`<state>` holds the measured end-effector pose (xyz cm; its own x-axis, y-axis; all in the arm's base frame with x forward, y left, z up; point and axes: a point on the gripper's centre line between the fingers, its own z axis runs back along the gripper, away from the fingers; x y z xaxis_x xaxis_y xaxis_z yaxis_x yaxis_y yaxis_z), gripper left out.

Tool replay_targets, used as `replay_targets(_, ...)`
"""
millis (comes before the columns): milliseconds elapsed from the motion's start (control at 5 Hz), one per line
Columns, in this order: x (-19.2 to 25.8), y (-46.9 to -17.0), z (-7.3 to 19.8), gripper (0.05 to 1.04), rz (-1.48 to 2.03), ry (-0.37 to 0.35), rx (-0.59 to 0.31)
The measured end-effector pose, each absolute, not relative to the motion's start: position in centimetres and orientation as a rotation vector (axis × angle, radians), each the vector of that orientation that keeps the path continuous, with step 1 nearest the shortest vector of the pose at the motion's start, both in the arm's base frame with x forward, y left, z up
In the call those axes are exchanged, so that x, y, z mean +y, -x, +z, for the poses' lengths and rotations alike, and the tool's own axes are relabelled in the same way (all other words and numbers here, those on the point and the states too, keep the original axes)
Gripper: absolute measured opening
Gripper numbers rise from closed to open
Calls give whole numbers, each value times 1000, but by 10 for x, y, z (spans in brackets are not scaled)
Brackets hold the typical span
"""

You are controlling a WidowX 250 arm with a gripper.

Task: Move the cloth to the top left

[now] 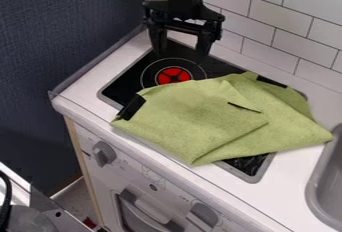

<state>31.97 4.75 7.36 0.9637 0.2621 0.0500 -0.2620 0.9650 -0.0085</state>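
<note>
My black gripper [181, 52] hangs over the back left part of the stove top, its two fingers spread apart with nothing between them. In front of it and to the right, the green cloth [200, 116] lies folded and rumpled across the middle and right of the black stove top [121, 88], partly on the white counter. The gripper is behind the cloth and apart from it. A red burner mark [174, 75] shows between the gripper and the cloth's back left edge.
A grey sink [320, 186] is at the right edge. White tiled wall [290, 18] stands behind the counter [270, 203], and a low clear rim [97, 62] runs along its left side. Knobs [103, 153] sit on the stove's front.
</note>
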Motion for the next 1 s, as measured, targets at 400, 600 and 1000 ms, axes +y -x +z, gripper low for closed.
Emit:
replay_targets(400,20,-319,48,999,162,25,25)
replay_targets(600,-22,-318,45,999,77,101,44)
replay_targets(1000,-81,-328,-6,999,-56,139,109)
